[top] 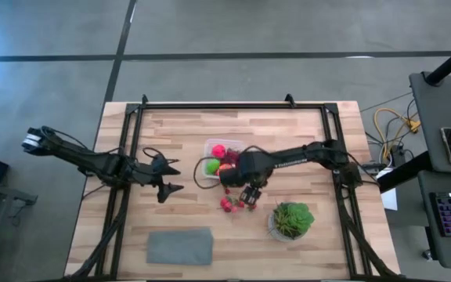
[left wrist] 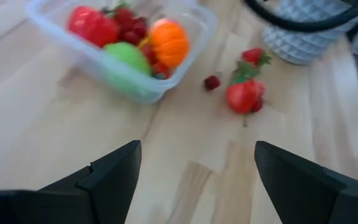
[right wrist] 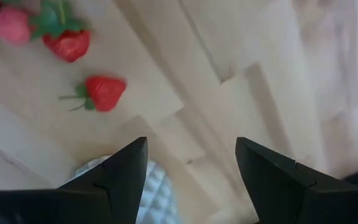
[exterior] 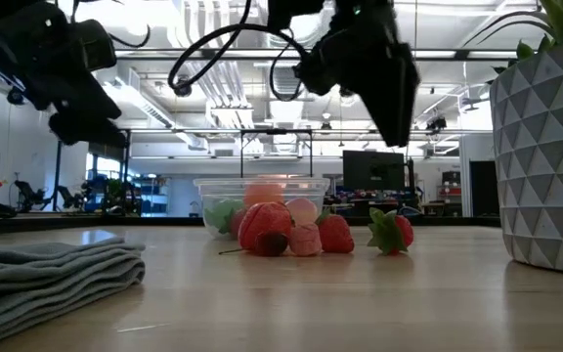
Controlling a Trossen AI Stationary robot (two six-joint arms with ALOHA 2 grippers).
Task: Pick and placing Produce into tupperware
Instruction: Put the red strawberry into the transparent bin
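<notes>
The clear tupperware [top: 214, 146] stands mid-table on its base and holds lime-green [left wrist: 128, 57], red [left wrist: 92, 26] and orange [left wrist: 168, 42] produce. Loose produce lies on the table nearer the front edge: strawberries [right wrist: 104, 92] [right wrist: 70, 40], a pink piece [right wrist: 8, 25] and a small dark red berry [left wrist: 212, 81]. My right gripper [top: 249, 194] hangs open above the table just right of this cluster, pointing down, with nothing between its fingers [right wrist: 191, 143]. My left gripper [top: 177, 178] is in motion, open to the left of the tupperware, holding nothing [left wrist: 197, 149].
A leafy green plant in a white faceted pot [top: 291, 221] stands close to my right gripper, toward the front right. A flat grey mat [top: 180, 247] lies at the front left. A black frame [top: 233, 104] runs around the table's edges.
</notes>
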